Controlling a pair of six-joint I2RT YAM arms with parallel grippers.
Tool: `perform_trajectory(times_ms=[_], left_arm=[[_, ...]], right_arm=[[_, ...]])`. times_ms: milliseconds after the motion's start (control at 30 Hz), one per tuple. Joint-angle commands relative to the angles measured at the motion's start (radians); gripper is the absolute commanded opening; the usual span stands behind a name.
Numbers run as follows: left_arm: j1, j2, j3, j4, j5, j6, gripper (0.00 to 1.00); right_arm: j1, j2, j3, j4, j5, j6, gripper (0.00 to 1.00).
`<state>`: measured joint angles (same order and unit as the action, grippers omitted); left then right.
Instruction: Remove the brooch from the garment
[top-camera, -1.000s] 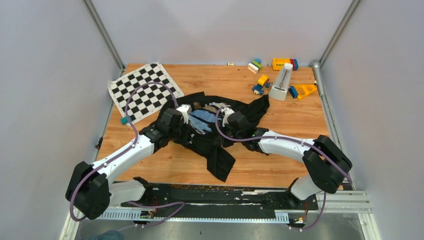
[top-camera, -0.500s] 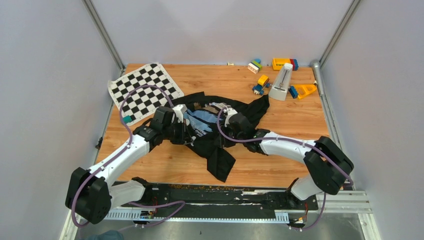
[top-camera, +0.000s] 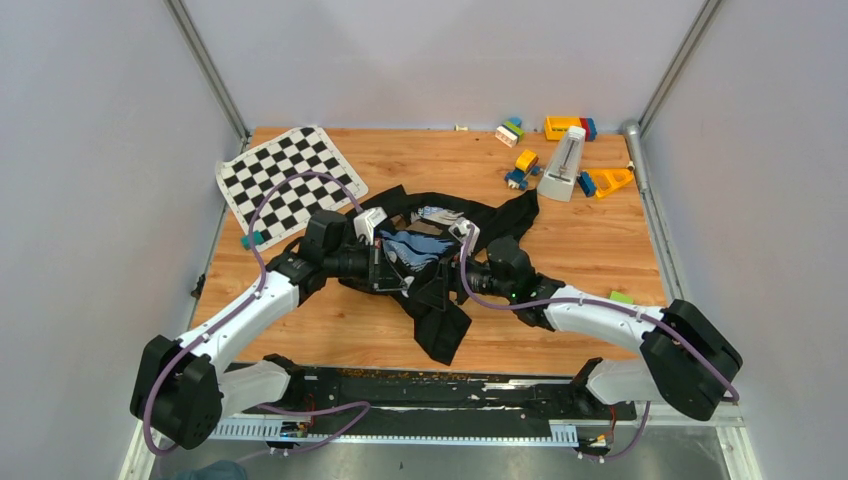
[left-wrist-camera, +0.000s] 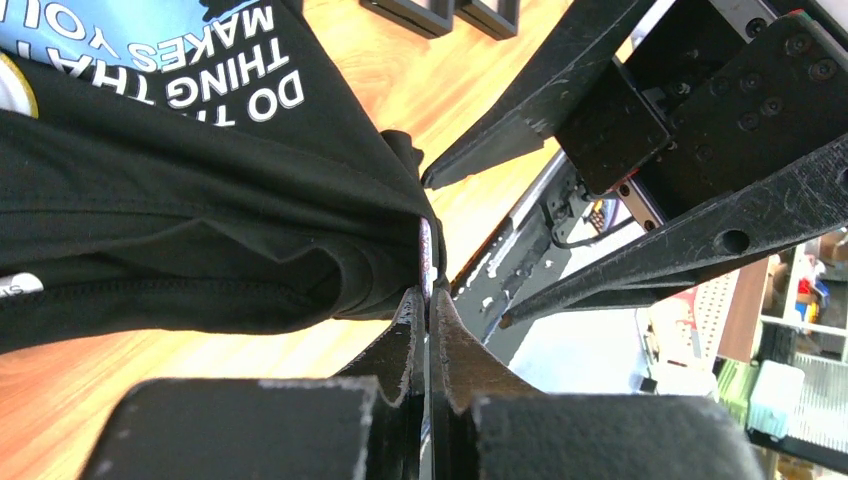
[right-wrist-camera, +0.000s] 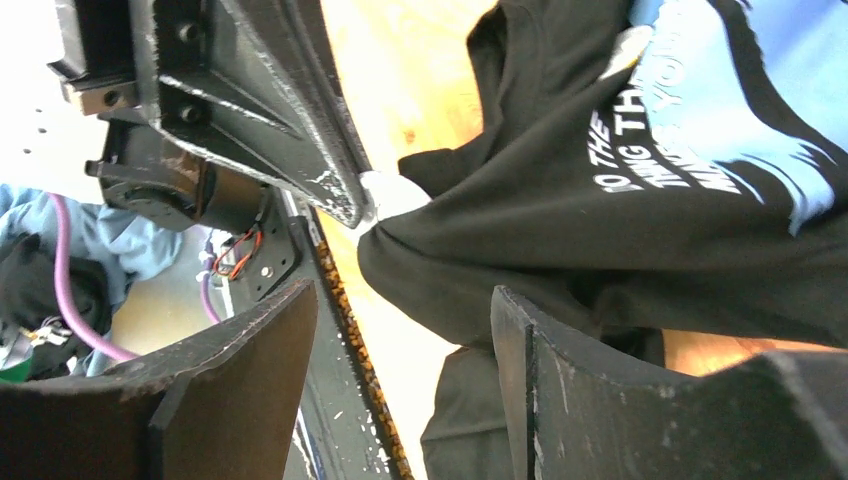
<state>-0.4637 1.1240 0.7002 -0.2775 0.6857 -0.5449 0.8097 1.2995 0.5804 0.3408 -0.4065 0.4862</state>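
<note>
1. Plain grey walls (top-camera: 450, 60) box in a wooden bench (top-camera: 600, 250).
2. The black garment (top-camera: 440, 320) lies crumpled mid-bench, between both arms.
3. A chequered mat (top-camera: 290, 175) sits back left and some coloured toy blocks (top-camera: 565, 127) back right, both off the cloth.
4. The left gripper (left-wrist-camera: 428, 300) is clamped on the brooch at a garment fold. The right gripper (right-wrist-camera: 405, 295) gapes wide just beside it, holding nothing.
5. The brooch (right-wrist-camera: 390, 192) looks like the tiny pale bit at that fold.
6. The blue print (left-wrist-camera: 120, 30) reads "DO", "THING", "MAKES YOU".

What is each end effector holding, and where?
Left end effector pinches the brooch at a bunched fold of the garment; right end effector is open, holding nothing.
</note>
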Motion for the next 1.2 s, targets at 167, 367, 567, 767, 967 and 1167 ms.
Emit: perform_trajectory(times_ms=[167, 367, 567, 767, 967, 1167], left_arm=[[0.002, -0.035, -0.002, 0.063, 0.132, 0.009, 0.00], [0.002, -0.049, -0.005, 0.077, 0.146, 0.000, 0.00], [0.002, -0.051, -0.008, 0.080, 0.153, -0.003, 0.00], [0.000, -0.054, -0.010, 0.087, 0.175, -0.010, 0.00], [-0.002, -0.056, -0.020, 0.123, 0.202, -0.038, 0.00], [-0.001, -0.050, 0.050, -0.040, 0.047, 0.005, 0.00]], right_arm=[[-0.015, -0.016, -0.027, 0.160, -0.129, 0.016, 0.65], [-0.042, -0.001, -0.027, 0.170, -0.147, 0.048, 0.57], [-0.053, 0.007, -0.024, 0.164, -0.144, 0.061, 0.64], [-0.058, 0.014, -0.016, 0.146, -0.116, 0.069, 0.74], [-0.058, 0.034, -0.008, 0.165, -0.154, 0.075, 0.71], [-0.057, 0.055, 0.009, 0.130, -0.149, 0.050, 0.78]])
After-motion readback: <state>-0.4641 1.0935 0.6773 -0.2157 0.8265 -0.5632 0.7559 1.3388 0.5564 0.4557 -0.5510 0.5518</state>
